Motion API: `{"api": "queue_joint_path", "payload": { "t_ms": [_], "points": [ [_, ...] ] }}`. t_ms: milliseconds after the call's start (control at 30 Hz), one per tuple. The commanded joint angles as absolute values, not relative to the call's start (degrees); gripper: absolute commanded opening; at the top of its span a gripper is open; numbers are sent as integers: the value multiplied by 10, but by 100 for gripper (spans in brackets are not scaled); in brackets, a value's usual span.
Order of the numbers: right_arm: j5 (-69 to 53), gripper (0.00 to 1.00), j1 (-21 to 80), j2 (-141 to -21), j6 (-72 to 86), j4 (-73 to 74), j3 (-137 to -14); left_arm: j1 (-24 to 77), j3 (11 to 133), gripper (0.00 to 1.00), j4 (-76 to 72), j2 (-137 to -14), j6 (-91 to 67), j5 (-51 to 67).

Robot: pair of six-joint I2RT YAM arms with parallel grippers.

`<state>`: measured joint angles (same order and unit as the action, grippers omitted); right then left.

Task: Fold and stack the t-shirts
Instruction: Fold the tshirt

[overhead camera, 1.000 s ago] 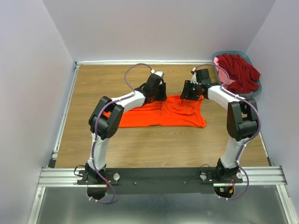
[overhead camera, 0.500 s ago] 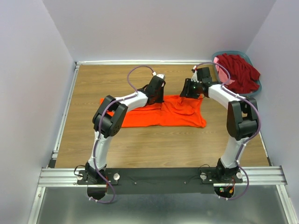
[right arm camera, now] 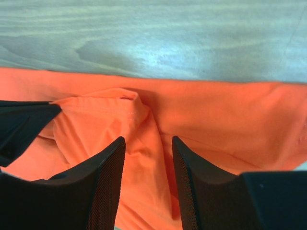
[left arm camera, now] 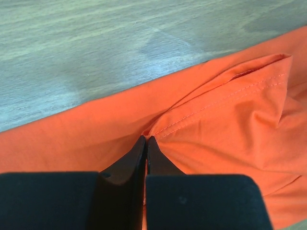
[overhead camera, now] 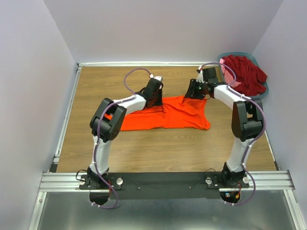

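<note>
On the table [overhead camera: 96, 86] one orange shirt [overhead camera: 182, 117] is lying; both arms are reaching forward, left gripper [left arm camera: 145, 140] pinching a fold shut, right gripper [right arm camera: 147, 141] hanging half-open over it.

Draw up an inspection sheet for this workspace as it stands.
Surface: brown wooden tabletop, metal rail at left edge.
Job's things: bright orange fabric t-shirt spread mid-table; dark red shirts heaped in grey-blue plastic basket, far right corner.
Clutter: nothing seen.
Grippers: left gripper shut on a pinch of the orange t-shirt; right gripper open, jaws astride an orange fold.
Cables: purple cables loop above both arms.
Surroundings: pale lavender walls on three sides; black base bar at near edge.
</note>
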<state>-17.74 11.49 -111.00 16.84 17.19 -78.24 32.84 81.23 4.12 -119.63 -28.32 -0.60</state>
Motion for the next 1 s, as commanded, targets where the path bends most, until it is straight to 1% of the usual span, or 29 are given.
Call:
{"api": "queue_joint_path", "payload": {
  "t_ms": [0,333,633,733,767,867,900,967],
  "points": [
    [-214,52,111,-1139,146,163,-809,329,808,9,11,-1187,-295,38],
    [-291,52,111,-1194,94,149,-836,329,813,12,5,-1187,-294,41],
    [-322,48,110,-1221,76,130,-853,329,808,12,5,-1188,-294,39],
    [-331,35,109,-1231,76,127,-862,329,803,12,5,-1188,-294,39],
    [-334,25,109,-1234,78,127,-867,329,804,12,5,-1188,-293,36],
    [-338,9,107,-1233,86,127,-876,328,802,12,5,-1187,-292,32],
    [-333,6,107,-1231,90,127,-878,327,800,12,5,-1186,-292,31],
    [-322,3,105,-1228,100,128,-885,326,792,12,4,-1183,-295,25]
  ]
}}
